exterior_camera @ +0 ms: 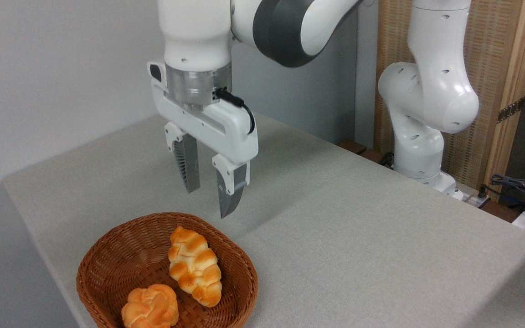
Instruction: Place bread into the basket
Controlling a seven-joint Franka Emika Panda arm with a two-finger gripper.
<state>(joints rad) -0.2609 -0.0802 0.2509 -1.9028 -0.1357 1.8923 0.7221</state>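
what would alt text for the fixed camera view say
A braided bread lies inside a brown wicker basket beside a small round orange bun. The white robot arm's pincer hangs open and empty above the basket's far rim, over a grey table.
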